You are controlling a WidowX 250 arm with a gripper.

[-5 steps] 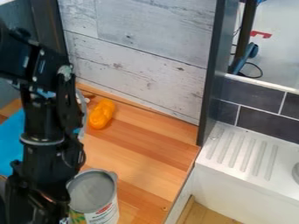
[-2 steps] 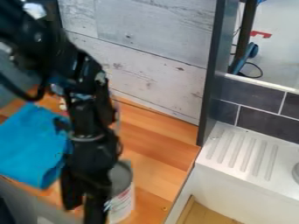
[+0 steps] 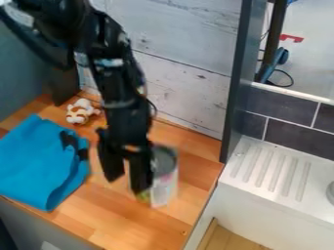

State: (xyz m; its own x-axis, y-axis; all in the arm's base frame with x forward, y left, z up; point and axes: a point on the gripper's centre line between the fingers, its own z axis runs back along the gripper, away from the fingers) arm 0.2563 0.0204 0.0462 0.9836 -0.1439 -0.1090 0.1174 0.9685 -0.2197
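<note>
- The black claw [image 3: 125, 184] hangs low over the wooden bench [image 3: 98, 215], released: its two fingers stand apart, with bare wood seen between them and nothing gripped.
- The can [image 3: 164, 173], grey on top with a pale label, is on the sink side of the claw, just beside the nearer finger, which covers part of its left side. Whether they touch cannot be told; the can is blurred, though it looks roughly upright.
- A blue cloth [image 3: 39, 166] lies on the other side of the claw, with a small white and brown toy [image 3: 79, 112] behind it, near the pale board wall [image 3: 189, 93].
- The likeliest trouble is a sideways knock: the can appears outside the fingers, so a sweep toward the sink would press on it from one side, and contact high up could tip it.
- Being round, a toppled can might roll toward the bench's right edge, beyond which stands the white ribbed drainboard [image 3: 267, 171].
- Closing the fingers as they stand would probably catch only air, or nudge the can askew.
- A low swing the other way could snag the cloth's loose folds and drag it along.
</note>
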